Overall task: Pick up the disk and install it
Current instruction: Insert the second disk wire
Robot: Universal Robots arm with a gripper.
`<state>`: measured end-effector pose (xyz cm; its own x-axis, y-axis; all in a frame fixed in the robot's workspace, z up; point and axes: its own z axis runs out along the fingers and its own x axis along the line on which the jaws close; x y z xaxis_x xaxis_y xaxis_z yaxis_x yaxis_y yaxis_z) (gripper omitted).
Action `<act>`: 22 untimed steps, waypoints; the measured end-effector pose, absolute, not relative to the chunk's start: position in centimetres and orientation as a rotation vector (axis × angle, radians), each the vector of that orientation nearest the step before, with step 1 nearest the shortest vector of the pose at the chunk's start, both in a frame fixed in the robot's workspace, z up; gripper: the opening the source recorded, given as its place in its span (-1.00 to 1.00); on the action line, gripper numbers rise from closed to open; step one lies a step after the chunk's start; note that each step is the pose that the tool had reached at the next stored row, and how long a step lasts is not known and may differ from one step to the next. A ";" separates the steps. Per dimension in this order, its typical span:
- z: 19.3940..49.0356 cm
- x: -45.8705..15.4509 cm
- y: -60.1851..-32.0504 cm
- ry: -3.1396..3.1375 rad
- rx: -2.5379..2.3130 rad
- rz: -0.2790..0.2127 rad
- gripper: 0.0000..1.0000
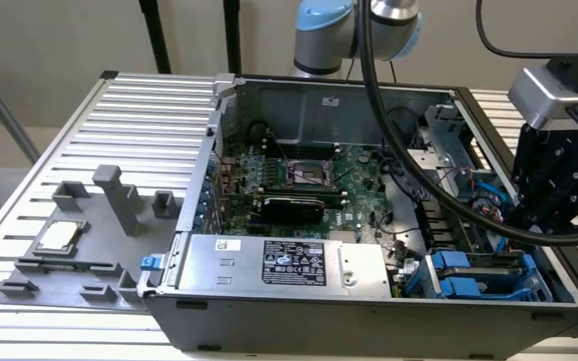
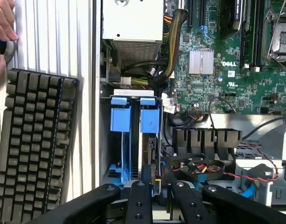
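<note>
Item: disk (image 2: 150,154), silver-grey drive in blue carrier rails. Location: on edge in the drive bay at a front corner of the open computer case (image 1: 369,316), blue tabs (image 2: 133,114) showing; seen in the exterior view near the case's right front corner (image 1: 480,274). Handling, judged: rigid, moderately heavy, shock-sensitive; metal faces slippery. Best hold: the blue rails or tabs, not the label. Gripper (image 2: 157,198): directly over the bay, fingers close together, pinching nothing visible. Adjacent: keyboard (image 2: 35,144) on the desk (image 1: 118,128).

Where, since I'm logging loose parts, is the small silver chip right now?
In the exterior view, the small silver chip lies on the grey fixture tray at the exterior view's left, outside the open computer case and near the tray's upright posts.
</note>
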<state>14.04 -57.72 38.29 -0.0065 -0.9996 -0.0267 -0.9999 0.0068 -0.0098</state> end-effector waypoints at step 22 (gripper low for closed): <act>38.4 12.3 -57.7 2.210 -2.195 0.017 -1.00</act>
<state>12.35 -57.68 38.38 -0.0065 -0.9996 -0.0267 -0.9999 0.0068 -0.0113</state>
